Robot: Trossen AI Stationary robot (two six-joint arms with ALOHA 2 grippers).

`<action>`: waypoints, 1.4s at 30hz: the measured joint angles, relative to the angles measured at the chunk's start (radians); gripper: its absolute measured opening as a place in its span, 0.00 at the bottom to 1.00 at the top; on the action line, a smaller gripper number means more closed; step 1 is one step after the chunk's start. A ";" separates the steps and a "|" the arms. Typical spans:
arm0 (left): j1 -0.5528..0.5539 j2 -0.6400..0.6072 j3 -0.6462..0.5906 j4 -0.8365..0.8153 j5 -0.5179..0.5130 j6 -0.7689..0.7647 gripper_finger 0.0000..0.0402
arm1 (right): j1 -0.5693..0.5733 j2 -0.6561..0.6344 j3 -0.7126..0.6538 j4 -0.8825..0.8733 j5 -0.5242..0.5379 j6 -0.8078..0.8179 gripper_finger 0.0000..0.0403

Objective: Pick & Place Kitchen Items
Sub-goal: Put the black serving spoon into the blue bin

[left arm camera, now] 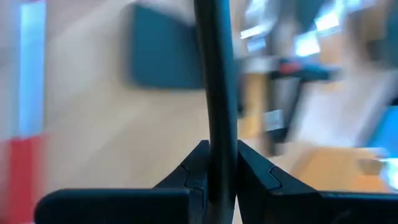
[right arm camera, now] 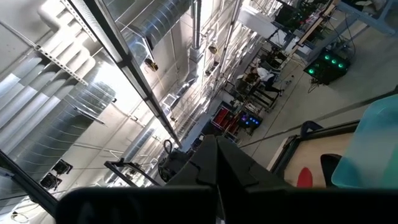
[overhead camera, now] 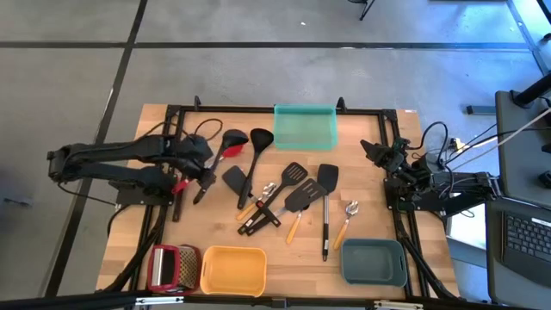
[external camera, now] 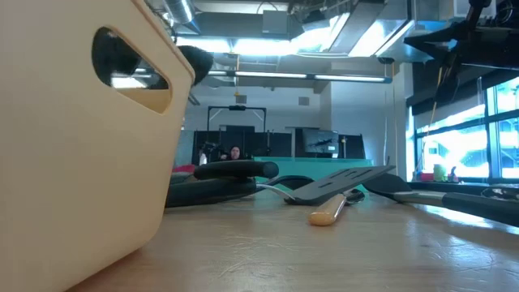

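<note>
Several long-handled utensils lie on the wooden table: a red spoon point(overhead camera: 229, 149), a black ladle point(overhead camera: 260, 139), black turners point(overhead camera: 297, 200), wood-handled tools point(external camera: 328, 212) and a small metal spoon point(overhead camera: 350, 209). My left gripper point(overhead camera: 207, 175) is left of centre, shut on another black ladle point(overhead camera: 234, 179); its handle also shows in the left wrist view point(left arm camera: 165, 56). My right gripper point(overhead camera: 372, 148) waits at the table's right side, shut and empty, tipped toward the ceiling point(right arm camera: 216, 152). My left gripper pinches the black ladle's handle point(left arm camera: 216, 124) between its two fingers point(left arm camera: 255, 165). The handle runs on past the fingertips to the rounded bowl. Whether the ladle is clear of the table, I cannot tell.
A teal tray point(overhead camera: 305, 127) stands at the far middle, a yellow tray point(overhead camera: 232, 269) and a red-framed grater point(overhead camera: 165, 265) at the near left, and a grey-blue tray point(overhead camera: 374, 262) at the near right. The black frame rails point(overhead camera: 172, 129) run along the table's sides.
</note>
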State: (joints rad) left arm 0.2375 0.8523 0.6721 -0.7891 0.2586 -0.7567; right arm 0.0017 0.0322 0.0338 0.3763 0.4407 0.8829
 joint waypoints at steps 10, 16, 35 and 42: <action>-0.002 0.045 0.002 0.593 0.243 -0.193 0.10 | 0.000 0.000 0.000 0.003 -0.128 0.000 0.00; -0.024 0.149 0.003 0.831 0.381 -0.286 0.10 | 0.000 0.000 0.000 0.051 -0.249 0.019 0.00; -0.165 0.573 0.108 1.233 0.624 -0.397 0.10 | 0.000 0.030 0.196 0.077 -0.606 0.032 0.00; -0.166 0.626 0.217 1.232 0.653 -0.374 0.10 | 0.030 0.171 0.322 -0.134 -0.809 0.166 0.00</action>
State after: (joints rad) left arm 0.0717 1.4784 0.8896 0.4430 0.9115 -1.1307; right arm 0.0322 0.2035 0.3555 0.2422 -0.3685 1.0488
